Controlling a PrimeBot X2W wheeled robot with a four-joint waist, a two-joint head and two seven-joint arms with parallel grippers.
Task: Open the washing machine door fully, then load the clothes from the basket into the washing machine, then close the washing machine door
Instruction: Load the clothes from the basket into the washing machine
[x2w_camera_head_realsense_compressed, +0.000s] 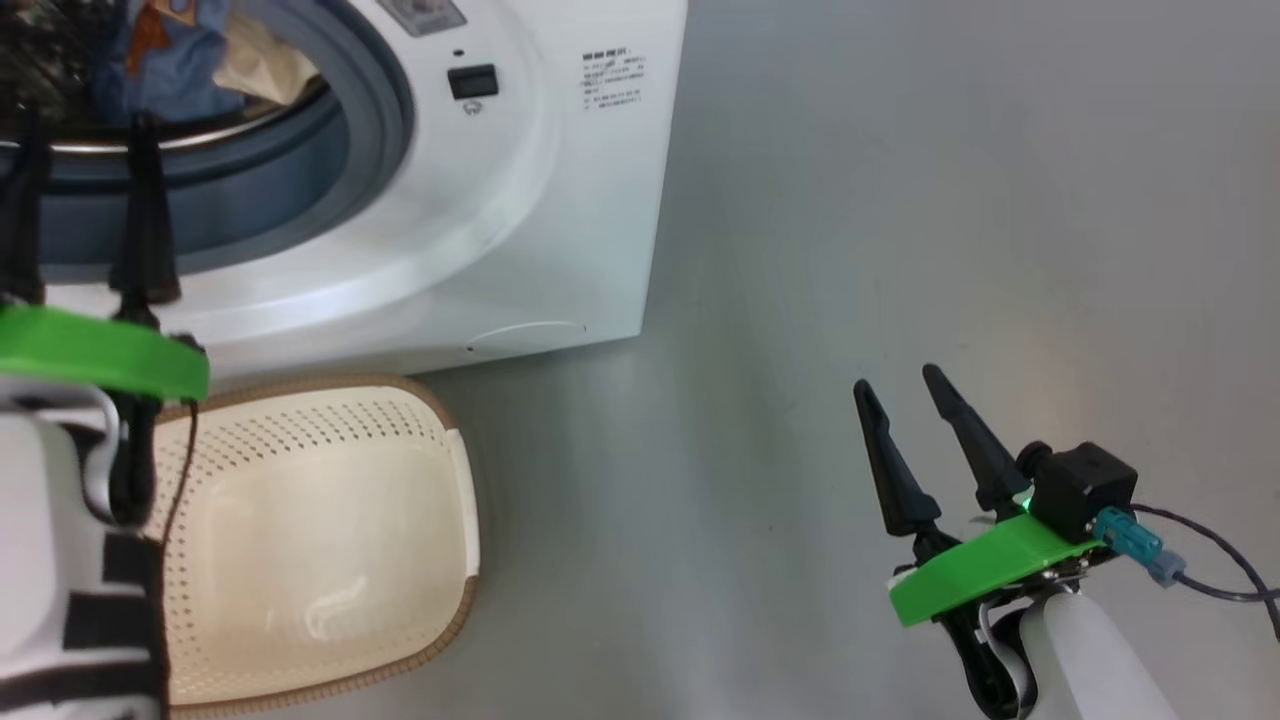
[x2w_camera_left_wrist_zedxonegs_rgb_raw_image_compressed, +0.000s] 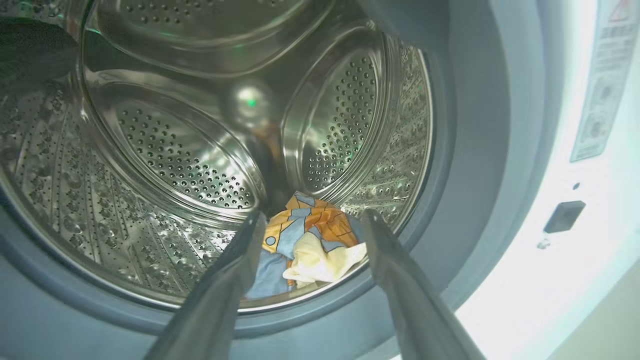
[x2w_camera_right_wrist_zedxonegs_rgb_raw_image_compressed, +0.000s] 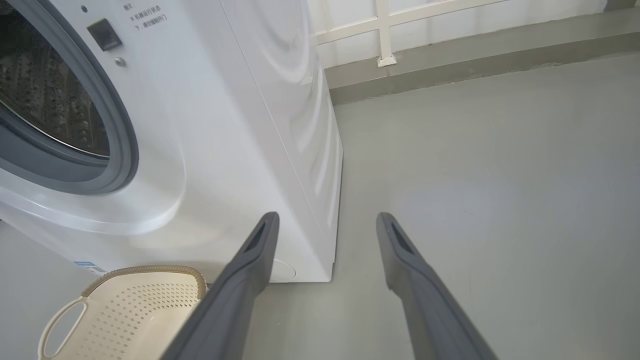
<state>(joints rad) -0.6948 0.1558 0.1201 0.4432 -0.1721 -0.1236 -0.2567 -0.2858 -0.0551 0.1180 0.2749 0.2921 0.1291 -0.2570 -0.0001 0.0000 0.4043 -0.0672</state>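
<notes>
Left tool (x2w_camera_left_wrist_zedxonegs_rgb_raw_image_compressed: 314, 215) spread, empty, at the washing machine (x2w_camera_left_wrist_zedxonegs_rgb_raw_image_compressed: 525, 280) mouth since the clothes (x2w_camera_left_wrist_zedxonegs_rgb_raw_image_compressed: 312, 250) lie inside; my right tool (x2w_camera_right_wrist_zedxonegs_rgb_raw_image_compressed: 327, 216) idles, spread

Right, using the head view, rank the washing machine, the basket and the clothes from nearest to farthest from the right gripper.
1. washing machine: its lower front corner lies up and left of the right gripper.
2. basket: on the floor, further left.
3. clothes: inside the machine, far upper left.

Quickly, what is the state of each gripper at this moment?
Left gripper: open, holding nothing.
Right gripper: open, holding nothing.
</notes>
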